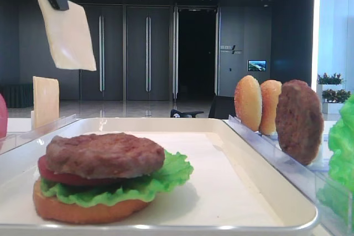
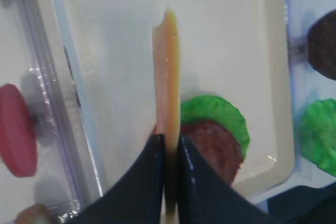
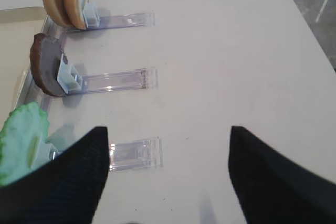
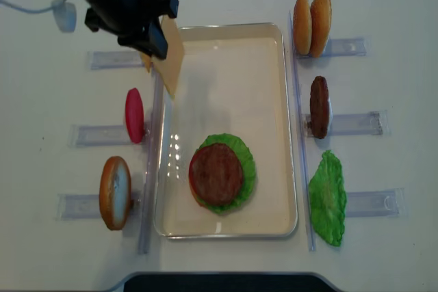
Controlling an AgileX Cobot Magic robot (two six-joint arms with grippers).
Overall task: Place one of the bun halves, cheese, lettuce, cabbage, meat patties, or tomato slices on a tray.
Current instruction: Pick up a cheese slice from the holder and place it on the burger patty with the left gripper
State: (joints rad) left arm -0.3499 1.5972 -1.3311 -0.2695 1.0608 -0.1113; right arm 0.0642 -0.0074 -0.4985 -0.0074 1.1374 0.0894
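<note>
Left gripper (image 2: 169, 153) is pinching the cheese (image 1: 67, 30) by one edge, jaws clamped tight on it, slice hanging in the air, tilted, over the far-left part of the tray (image 4: 274, 39). Seen from overhead the cheese (image 4: 168, 56) is straddling the tray's left rim, not yet over the stack. Stack is sitting in the near half of the tray: patty (image 4: 216, 173) on top, then tomato (image 1: 52, 175), lettuce (image 4: 241, 148) and a bun half (image 1: 83, 209) at the bottom.

Step in hand looks like carrying the cheese to the patty. To do it well: swing the slice further in over the tray and line it up over the patty, lower until the free edge is touching the meat, let it lay flat, then release. Dropping from this height while it is hanging tilted risks it landing on edge or sliding off onto bare tray.

Right gripper (image 3: 168, 177) is hanging over the counter (image 3: 236, 51) with jaws spread wide, holding nothing, beside the spare lettuce (image 3: 21, 140).

Hard to make out: left wrist view is showing the cheese edge-on only, so its flatness is unclear there. How deep the jaws are biting is hidden. A second cheese slice (image 1: 45, 100) is standing at the left, its base cut off by the rim. Tomato in the stack is mostly covered
</note>
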